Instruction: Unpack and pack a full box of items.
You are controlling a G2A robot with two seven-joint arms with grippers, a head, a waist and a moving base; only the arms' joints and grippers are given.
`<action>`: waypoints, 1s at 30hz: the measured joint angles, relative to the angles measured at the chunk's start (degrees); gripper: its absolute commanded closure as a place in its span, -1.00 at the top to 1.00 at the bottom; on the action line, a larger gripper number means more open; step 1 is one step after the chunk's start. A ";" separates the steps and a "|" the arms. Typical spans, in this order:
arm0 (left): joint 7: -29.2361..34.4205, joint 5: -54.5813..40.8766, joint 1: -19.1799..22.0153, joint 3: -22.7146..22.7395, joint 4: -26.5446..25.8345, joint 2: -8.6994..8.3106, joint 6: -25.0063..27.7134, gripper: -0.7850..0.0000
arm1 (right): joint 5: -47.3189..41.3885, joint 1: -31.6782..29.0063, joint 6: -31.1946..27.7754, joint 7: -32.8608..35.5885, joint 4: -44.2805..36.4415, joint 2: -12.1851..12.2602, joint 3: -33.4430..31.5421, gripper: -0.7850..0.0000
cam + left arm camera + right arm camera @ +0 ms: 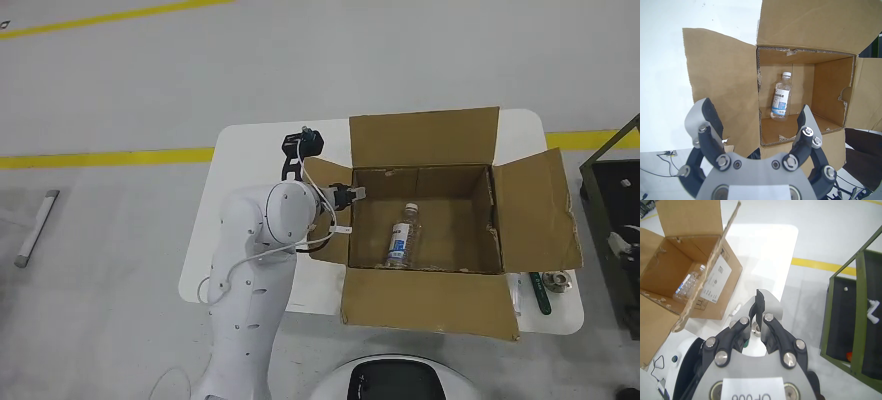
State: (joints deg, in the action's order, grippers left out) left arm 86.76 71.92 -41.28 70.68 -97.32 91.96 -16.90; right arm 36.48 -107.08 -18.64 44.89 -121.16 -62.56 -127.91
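An industrial hall: a grey painted floor with yellow lines and a green-framed bin beside the white surface.

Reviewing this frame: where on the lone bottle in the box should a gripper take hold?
Probably grip the bottle across its labelled middle, straight down through the open top of the box: it lies flat on the floor, and the walls block any sideways approach.

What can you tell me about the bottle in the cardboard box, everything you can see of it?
The bottle is clear plastic with a white cap and a white-and-blue label round its middle. It lies on its side on the floor of the open box, cap pointing away from the robot. Only the box floor and near wall touch it. Whether it holds liquid is unclear.
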 measured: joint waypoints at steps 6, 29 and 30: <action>0.00 0.00 0.00 0.00 0.00 0.00 0.00 1.00 | 0.72 -0.30 13.31 11.03 -1.64 0.13 2.98 -1.00; 0.00 0.00 0.00 0.00 0.00 0.00 0.00 1.00 | 10.20 3.10 19.22 18.82 -0.06 1.26 11.17 -1.00; 0.00 0.00 0.00 0.00 0.00 0.00 0.00 1.00 | 10.20 3.10 19.22 18.83 -0.06 1.26 11.17 -1.00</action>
State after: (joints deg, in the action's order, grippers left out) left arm 86.76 71.92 -41.28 70.68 -97.32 91.96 -16.90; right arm 46.68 -103.97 0.59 63.71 -121.22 -61.30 -116.73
